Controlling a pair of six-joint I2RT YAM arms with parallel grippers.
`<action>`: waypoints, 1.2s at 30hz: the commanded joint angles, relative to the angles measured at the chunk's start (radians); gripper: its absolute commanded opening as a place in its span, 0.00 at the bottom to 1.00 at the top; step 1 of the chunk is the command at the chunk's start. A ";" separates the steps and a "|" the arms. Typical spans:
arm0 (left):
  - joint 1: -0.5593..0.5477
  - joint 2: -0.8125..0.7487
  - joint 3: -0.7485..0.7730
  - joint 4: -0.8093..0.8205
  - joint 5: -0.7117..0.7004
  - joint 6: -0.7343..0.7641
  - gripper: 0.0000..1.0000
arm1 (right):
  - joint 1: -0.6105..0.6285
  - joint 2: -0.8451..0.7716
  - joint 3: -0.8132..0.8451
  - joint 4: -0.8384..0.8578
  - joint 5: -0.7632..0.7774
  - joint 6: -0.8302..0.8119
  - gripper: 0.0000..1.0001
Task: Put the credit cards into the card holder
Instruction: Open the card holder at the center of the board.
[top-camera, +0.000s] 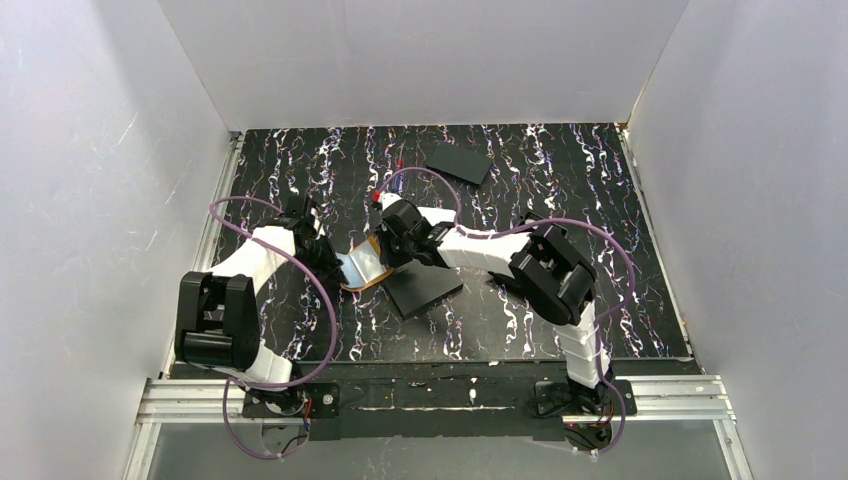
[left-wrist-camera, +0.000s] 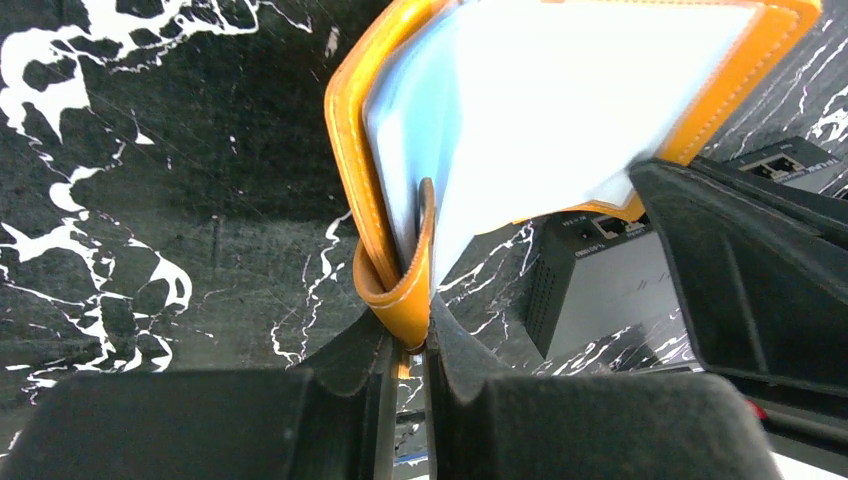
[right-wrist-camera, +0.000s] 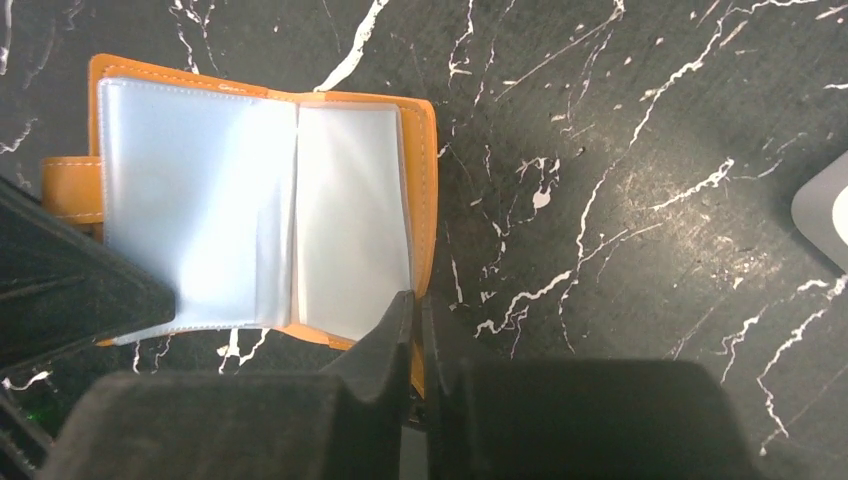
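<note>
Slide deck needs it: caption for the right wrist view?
Open orange card holder on the black marbled table, one cover edge pinched by the left gripper.

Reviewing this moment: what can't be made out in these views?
Top view: the card holder is small and partly covered by the left hand and right hand; pockets unreadable.
Right wrist view: glare on the clear sleeves hides whether cards are inside; a pale object is cut by the right edge.
Left wrist view: the holder's top is cut by the frame.

overhead rear view; wrist close-ups, both on card holder (right-wrist-camera: 250, 210)
</note>
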 joint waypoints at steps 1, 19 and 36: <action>0.026 0.034 -0.035 -0.001 -0.023 0.009 0.00 | -0.020 0.007 -0.018 0.112 -0.127 0.021 0.05; 0.114 -0.279 0.091 -0.132 0.068 0.108 0.62 | 0.027 -0.064 0.022 0.022 -0.020 -0.070 0.01; 0.114 -0.115 -0.039 0.196 0.312 -0.069 0.17 | 0.103 -0.103 0.122 -0.118 0.252 -0.141 0.01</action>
